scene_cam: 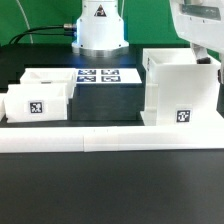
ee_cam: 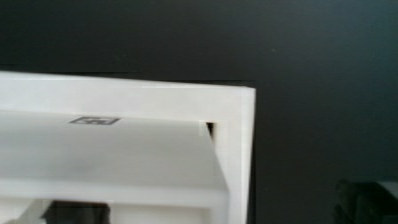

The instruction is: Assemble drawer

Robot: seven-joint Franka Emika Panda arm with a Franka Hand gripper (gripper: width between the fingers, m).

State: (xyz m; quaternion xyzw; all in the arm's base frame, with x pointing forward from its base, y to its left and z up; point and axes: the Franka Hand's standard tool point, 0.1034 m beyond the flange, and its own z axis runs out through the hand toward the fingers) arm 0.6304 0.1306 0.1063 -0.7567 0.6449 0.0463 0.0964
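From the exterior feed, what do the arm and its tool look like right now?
The arm's base is a white rounded column with a small dark mark and a blue glow at its foot. The tool is a smooth white and pale grey housing, cut by the frame's edge; its fingers are unclear.

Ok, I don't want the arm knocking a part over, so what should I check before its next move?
1. Drawer shell stands upright behind the border rail: ok.
2. Gripper is clear of the shell: cannot tell. It sits at the shell's top right edge, and the wrist view shows only the shell's corner close up.
3. Jaws are fully open: cannot tell, as the fingers are not clearly shown in either view.
4. Tray is upright at the exterior view's left, well apart from the shell: ok.
5. Marker board has no parts lying on it: ok.
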